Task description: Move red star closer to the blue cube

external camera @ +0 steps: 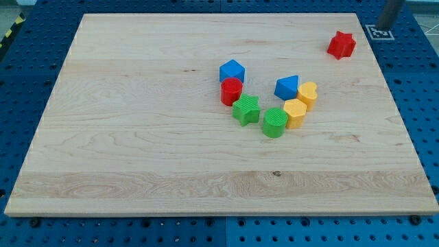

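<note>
The red star (pixel 341 45) lies near the board's top right corner, apart from the other blocks. A blue cube (pixel 232 71) sits near the middle of the board, far to the star's left and a little lower. A second blue block (pixel 287 86), wedge-like, lies to the cube's right. My tip (pixel 386 26) is at the view's top right, just off the board's corner, to the right of and above the red star, not touching it.
A red cylinder (pixel 232 90) touches the blue cube from below. A green star (pixel 245 109), a green cylinder (pixel 274 123), a yellow block (pixel 295 113) and a yellow heart (pixel 307 95) curve round to the second blue block. A printed marker (pixel 379 32) lies by the corner.
</note>
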Robot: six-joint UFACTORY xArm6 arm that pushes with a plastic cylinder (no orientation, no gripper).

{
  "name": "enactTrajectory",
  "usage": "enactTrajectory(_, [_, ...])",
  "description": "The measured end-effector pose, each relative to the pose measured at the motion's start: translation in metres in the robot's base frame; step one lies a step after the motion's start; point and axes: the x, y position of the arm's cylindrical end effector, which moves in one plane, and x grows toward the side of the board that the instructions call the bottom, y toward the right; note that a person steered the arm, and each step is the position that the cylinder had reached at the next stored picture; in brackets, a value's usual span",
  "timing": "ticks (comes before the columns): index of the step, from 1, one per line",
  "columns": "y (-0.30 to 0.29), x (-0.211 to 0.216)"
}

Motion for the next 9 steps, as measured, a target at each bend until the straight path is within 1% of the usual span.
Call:
enactTrajectory(1, [-0.008,0.022])
enactTrajectory(2, [-0.044,0.031])
enactTrajectory(3, [-0.097,0.031])
enactTrajectory(4, [-0.134,0.031])
enactTrajectory(5, [-0.103,0.031])
enactTrajectory(6, [-0.054,0.049])
enactTrajectory(7, [-0.047,0.083])
enactTrajectory(8, [-0.076,0.088])
enactTrajectory(9, [-0.118,0.088])
